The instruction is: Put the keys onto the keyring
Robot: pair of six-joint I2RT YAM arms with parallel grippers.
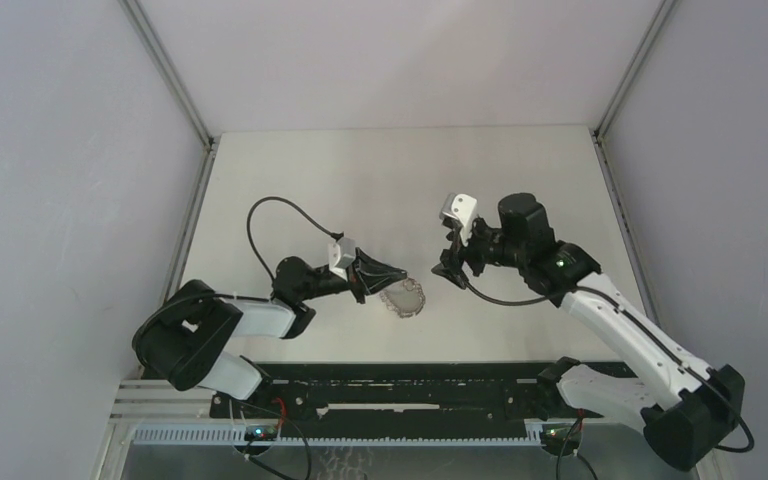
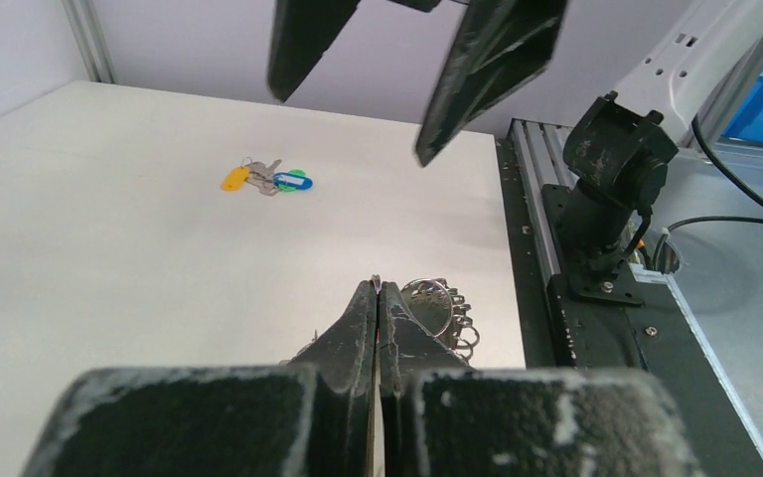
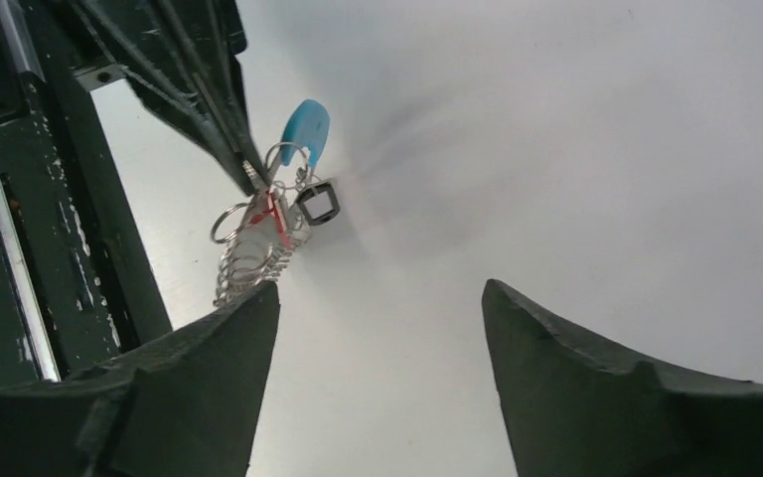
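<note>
The left gripper (image 1: 397, 272) is raised over the white counter (image 1: 360, 170). Its jaws are pressed flat together, pinching the rim of the keyring (image 1: 406, 298), a silvery-grey oval loop of beaded chain with a bright blue curved plastic segment. The keyring hangs above the front part of the counter, beyond the black rail (image 1: 400, 385) that carries both arm bases. A red piece (image 3: 270, 214) and a black square fob (image 3: 319, 204) sit in the same cluster. To its right, the right gripper (image 1: 450, 268) hovers above the counter, near the keyring but not touching it, jaws spread wide and empty. The keys (image 2: 263, 180), small metal ones bunched with yellow, blue and green plastic heads, rest on bare counter well apart from the keyring, in the left wrist view. Any writing on the heads is too small to read. Open white surface surrounds them, running to the grey walls (image 1: 70, 150).
</note>
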